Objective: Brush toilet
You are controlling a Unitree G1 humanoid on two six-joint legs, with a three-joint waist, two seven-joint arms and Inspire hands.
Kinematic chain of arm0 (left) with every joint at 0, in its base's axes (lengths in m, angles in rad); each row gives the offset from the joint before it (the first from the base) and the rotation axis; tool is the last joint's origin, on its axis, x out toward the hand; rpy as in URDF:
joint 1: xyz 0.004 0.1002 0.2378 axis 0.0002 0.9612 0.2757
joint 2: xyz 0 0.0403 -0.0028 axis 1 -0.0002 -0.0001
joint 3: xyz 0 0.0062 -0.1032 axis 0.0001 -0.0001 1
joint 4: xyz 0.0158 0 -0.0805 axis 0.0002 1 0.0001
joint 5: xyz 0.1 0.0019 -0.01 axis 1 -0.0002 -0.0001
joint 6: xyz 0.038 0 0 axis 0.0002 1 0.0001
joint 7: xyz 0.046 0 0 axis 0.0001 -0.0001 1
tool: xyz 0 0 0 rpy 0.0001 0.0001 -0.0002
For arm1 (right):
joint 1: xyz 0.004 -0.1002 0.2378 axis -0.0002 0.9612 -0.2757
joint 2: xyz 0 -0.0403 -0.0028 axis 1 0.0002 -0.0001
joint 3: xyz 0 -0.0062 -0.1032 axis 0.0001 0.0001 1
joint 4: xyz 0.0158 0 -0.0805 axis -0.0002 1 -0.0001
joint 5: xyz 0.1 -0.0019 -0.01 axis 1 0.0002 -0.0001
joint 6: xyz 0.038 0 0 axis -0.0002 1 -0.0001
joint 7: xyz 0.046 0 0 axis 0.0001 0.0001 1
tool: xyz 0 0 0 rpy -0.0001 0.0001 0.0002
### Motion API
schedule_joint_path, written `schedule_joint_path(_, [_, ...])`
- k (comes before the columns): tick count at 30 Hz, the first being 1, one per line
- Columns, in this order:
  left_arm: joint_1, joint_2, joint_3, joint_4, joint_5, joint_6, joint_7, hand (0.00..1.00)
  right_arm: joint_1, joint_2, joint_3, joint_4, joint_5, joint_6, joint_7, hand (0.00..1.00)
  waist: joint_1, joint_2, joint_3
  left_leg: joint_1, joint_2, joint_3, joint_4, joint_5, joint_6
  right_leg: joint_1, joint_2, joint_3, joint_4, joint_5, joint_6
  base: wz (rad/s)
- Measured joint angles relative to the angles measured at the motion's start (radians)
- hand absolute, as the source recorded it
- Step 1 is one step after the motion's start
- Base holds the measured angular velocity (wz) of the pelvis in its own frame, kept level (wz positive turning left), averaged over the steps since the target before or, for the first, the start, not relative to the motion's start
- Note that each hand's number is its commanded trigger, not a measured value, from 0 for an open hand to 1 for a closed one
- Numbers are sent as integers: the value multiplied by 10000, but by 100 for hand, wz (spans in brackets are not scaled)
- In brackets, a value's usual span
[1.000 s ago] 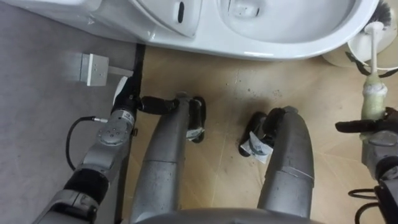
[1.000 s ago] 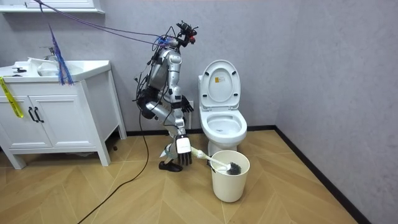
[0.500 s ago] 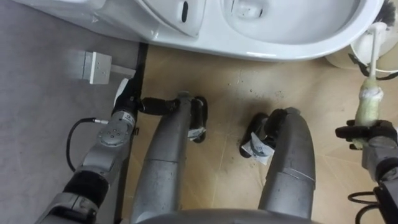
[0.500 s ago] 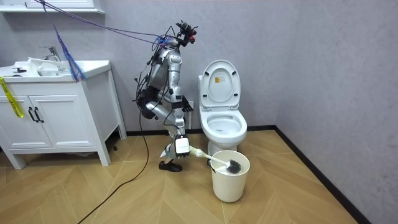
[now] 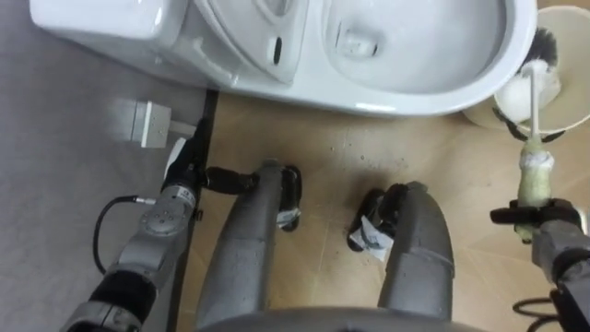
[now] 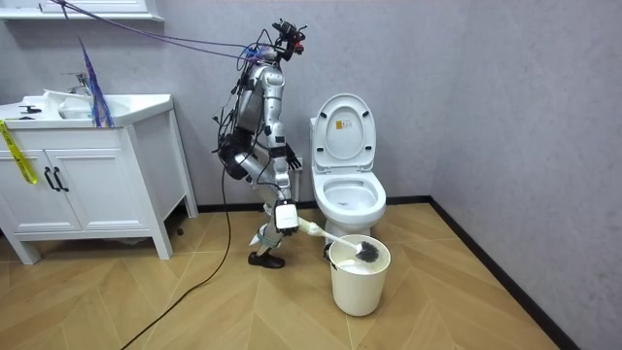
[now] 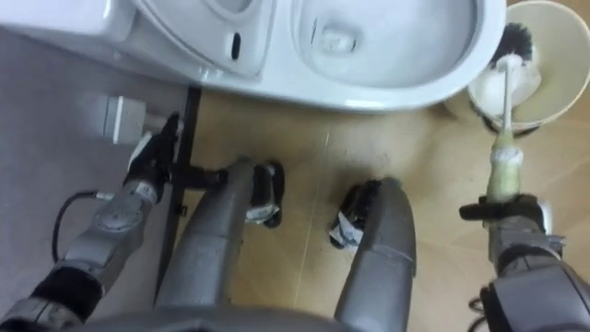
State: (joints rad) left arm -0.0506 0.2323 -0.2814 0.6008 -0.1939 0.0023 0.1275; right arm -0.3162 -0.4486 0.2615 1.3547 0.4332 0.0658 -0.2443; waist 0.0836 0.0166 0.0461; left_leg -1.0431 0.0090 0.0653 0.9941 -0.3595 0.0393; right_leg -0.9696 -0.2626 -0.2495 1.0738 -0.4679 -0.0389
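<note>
The toilet brush (image 5: 533,175) has a thin white stem and a cream grip. Its dark head (image 6: 365,253) sits at the rim of a white bucket (image 5: 560,118) on the floor, right of the toilet. My right hand (image 5: 546,223) is shut on the grip, low at the right edge of the eye views, and holds the brush slanted up out of the bucket. The white toilet (image 5: 406,88) stands in front of me with its lid (image 6: 345,126) raised and the bowl open. My left hand (image 5: 187,152) hangs idle with relaxed fingers by the grey wall, left of the toilet.
A small white box (image 5: 147,123) is mounted low on the wall next to my left hand. A white vanity cabinet (image 6: 87,180) stands at the room view's left. Bare wood floor (image 6: 437,301) lies around the bucket.
My right hand's fingers have curled shut round the brush grip. I have straightened up a little, the brush head has risen toward the bucket's rim, and the eye views have shifted.
</note>
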Motion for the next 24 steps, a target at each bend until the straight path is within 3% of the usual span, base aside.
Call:
schedule_joint_path(9, [77,152,-19,128,118,0,3,0,339,301,-505,0,917,10,37,100,-37,-101,-58,1657,74,39,-1137,49,82,1783,239,-286,-1474,317,292,-4])
schedule_joint_path(11, [205,206,70,146,122,-1,4,0,419,423,-506,0,941,11,39,100,-24,-208,-130,2067,101,95,-1396,49,81,2168,351,-289,-1758,370,338,-7])
schedule_joint_path(17, [667,238,154,741,333,-17,4,0,983,726,-907,-259,1027,0,9,100,-71,-205,-187,3812,137,67,-2616,222,20,4041,670,-529,-3277,734,491,-2])
schedule_joint_path(24, [1911,239,1458,859,1040,-38,4,0,2155,899,-1517,-1230,-631,-98,-409,100,-86,-338,-326,5543,124,-21,-3730,337,-86,5861,898,-733,-4562,952,600,1])
